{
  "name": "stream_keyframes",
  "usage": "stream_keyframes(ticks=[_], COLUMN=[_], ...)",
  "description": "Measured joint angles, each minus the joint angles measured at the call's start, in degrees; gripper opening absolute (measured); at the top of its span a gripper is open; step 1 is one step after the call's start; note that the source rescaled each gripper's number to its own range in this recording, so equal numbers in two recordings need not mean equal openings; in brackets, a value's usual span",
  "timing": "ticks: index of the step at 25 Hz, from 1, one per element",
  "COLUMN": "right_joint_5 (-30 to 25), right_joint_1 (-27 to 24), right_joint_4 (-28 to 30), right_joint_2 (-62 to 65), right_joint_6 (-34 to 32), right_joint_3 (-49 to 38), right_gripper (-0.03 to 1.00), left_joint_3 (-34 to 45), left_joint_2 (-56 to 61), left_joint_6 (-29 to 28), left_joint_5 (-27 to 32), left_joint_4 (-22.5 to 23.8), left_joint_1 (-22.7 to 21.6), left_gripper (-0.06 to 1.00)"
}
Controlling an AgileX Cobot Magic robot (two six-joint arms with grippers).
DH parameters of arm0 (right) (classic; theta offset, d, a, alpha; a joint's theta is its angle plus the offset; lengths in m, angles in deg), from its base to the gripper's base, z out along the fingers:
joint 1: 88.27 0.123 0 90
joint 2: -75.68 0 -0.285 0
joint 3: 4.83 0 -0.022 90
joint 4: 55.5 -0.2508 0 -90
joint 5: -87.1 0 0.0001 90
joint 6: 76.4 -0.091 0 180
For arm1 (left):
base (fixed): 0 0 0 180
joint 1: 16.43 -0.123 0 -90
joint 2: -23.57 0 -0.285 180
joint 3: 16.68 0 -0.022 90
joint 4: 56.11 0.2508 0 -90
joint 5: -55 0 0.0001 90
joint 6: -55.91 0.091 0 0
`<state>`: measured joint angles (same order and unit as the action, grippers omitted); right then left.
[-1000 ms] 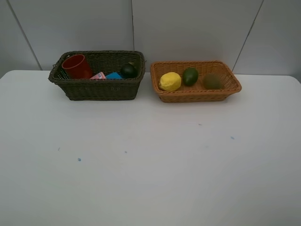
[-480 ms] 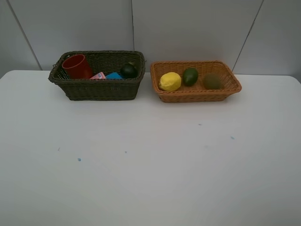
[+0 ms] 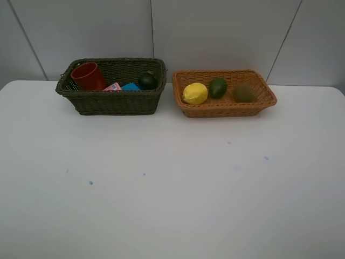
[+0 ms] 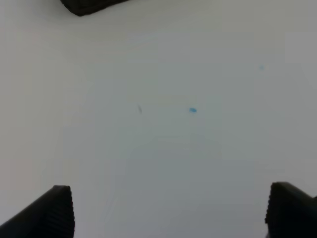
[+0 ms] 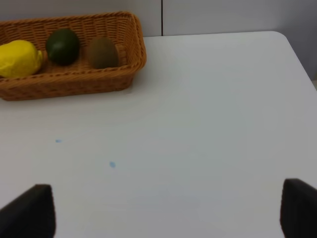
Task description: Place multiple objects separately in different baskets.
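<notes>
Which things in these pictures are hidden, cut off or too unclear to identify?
- Dark basket, exterior high: its front wall hides the lower parts of the red cup, the pink item and the blue item; no white marker is visible.
- Dark basket, left wrist: only a corner, cut by the edge.
- Left gripper and right gripper: only fingertips show, cut by the frame edges.

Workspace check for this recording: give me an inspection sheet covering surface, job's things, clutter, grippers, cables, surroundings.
Surface: white table, a few small blue specks.
Job's things: dark olive wicker basket holds red plastic cup, pink item, blue item, dark round fruit; orange-tan wicker basket holds yellow lemon, green lime, brown kiwi.
Clutter: nothing seen.
Grippers: left gripper and right gripper open, empty.
Cables: nothing seen.
Surroundings: grey panelled wall.
</notes>
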<state>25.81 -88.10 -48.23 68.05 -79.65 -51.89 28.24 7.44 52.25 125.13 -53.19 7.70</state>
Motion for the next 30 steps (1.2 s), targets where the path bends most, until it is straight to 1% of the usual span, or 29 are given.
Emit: stream_keyframes(ticks=[6, 12, 18, 23, 25, 30], right_joint_5=[0.0, 0.0, 0.0, 0.0, 0.0, 0.0], right_joint_1=[0.0, 0.0, 0.0, 0.0, 0.0, 0.0], right_joint_4=[0.0, 0.0, 0.0, 0.0, 0.0, 0.0], right_joint_2=[0.0, 0.0, 0.0, 0.0, 0.0, 0.0], right_joint_6=[0.0, 0.0, 0.0, 0.0, 0.0, 0.0], right_joint_3=[0.0, 0.0, 0.0, 0.0, 0.0, 0.0], right_gripper=[1.0, 0.99, 0.99, 0.99, 0.99, 0.99], left_joint_3=[0.8, 1.4, 1.8, 3.5, 3.6, 3.6], left_joint_2=[3.8, 6.6, 8.7, 8.8, 8.8, 8.8], left_joint_6=[0.2, 0.2, 0.2, -0.7, -1.0, -1.0], left_joint_5=[-1.2, -4.2, -5.1, -8.4, -8.7, -8.9], left_joint_4=[-1.0, -1.1, -1.2, -1.2, -1.2, -1.2], left_joint_1=[0.0, 0.0, 0.0, -0.2, -1.3, -6.0], left_gripper=[1.0, 1.0, 1.0, 1.0, 1.0, 1.0])
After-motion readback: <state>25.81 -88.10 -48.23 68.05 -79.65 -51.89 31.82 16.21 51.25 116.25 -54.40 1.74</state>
